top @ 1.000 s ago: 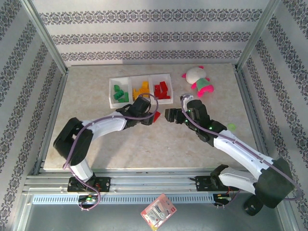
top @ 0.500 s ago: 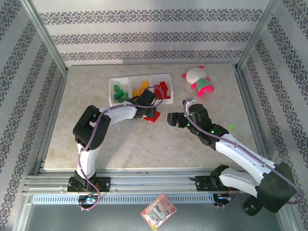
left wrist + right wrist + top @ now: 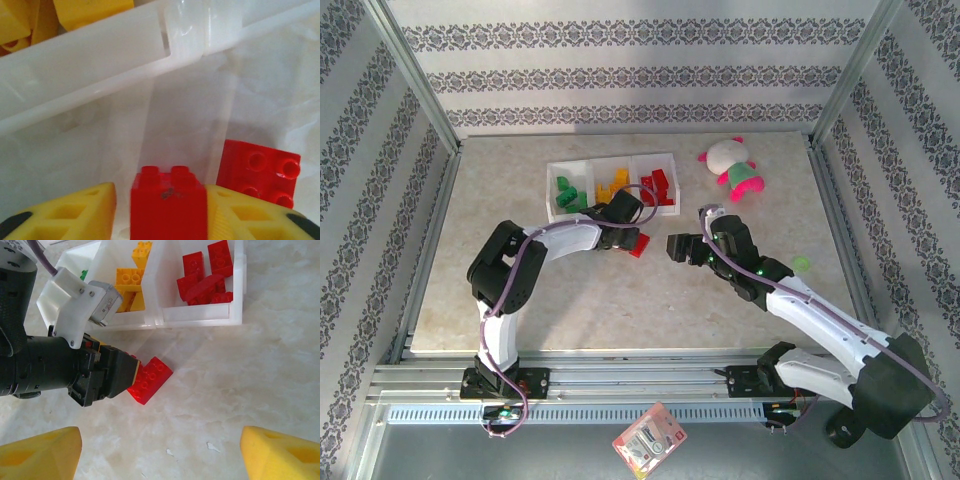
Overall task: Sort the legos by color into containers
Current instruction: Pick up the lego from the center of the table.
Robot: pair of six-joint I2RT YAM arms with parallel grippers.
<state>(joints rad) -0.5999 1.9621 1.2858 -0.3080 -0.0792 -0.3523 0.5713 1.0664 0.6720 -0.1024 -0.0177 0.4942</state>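
Straddling red lego, left fingers

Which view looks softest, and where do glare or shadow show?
Left wrist: softest, the tray wall milky and blurred, glare on its joint. Right wrist: crisp red bricks, near fingers softer. Top external: even light, shadow at the far edge of the table.
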